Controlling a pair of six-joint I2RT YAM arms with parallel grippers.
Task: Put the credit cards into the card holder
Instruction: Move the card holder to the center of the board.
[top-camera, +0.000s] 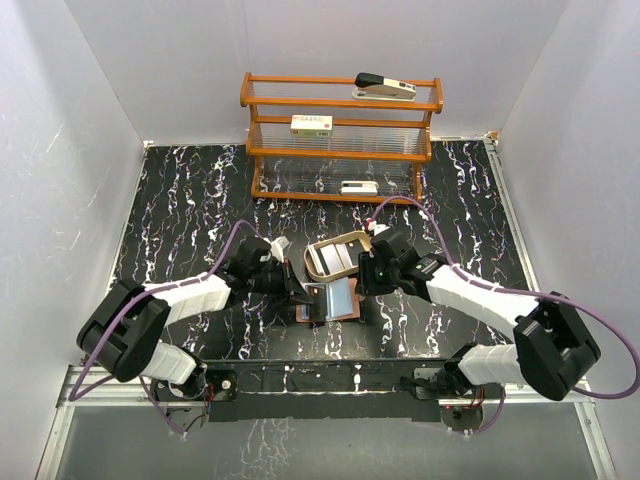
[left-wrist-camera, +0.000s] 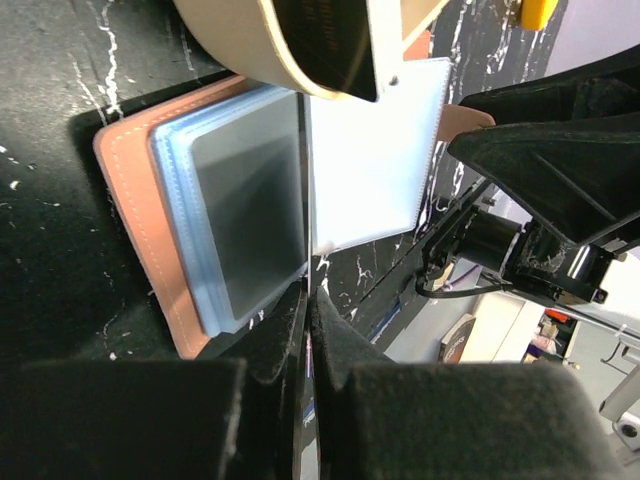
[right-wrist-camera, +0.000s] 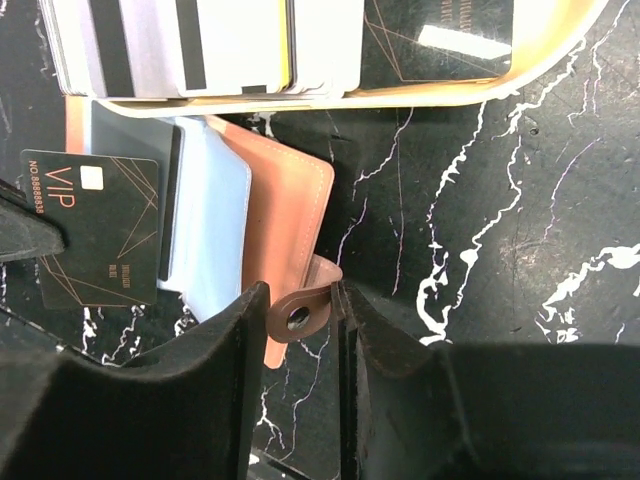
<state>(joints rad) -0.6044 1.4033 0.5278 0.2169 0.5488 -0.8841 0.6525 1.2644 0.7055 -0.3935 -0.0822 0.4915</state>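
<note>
Overhead hidden, left pincer (left-wrist-camera: 310, 300) grasping VIP card (right-wrist-camera: 100, 230), right pincer (right-wrist-camera: 303, 312) pinching card holder (right-wrist-camera: 290, 210) tab

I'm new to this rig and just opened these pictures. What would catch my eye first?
The open wallet lies in the middle, and the left gripper holds a black VIP card over its pockets. The right gripper has a jaw on either side of the wallet's snap tab. A tray holding more cards sits just beyond.

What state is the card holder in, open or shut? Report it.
Open. The card holder lies spread flat on the table, bluish pockets facing up, with a black VIP card over one side.
</note>
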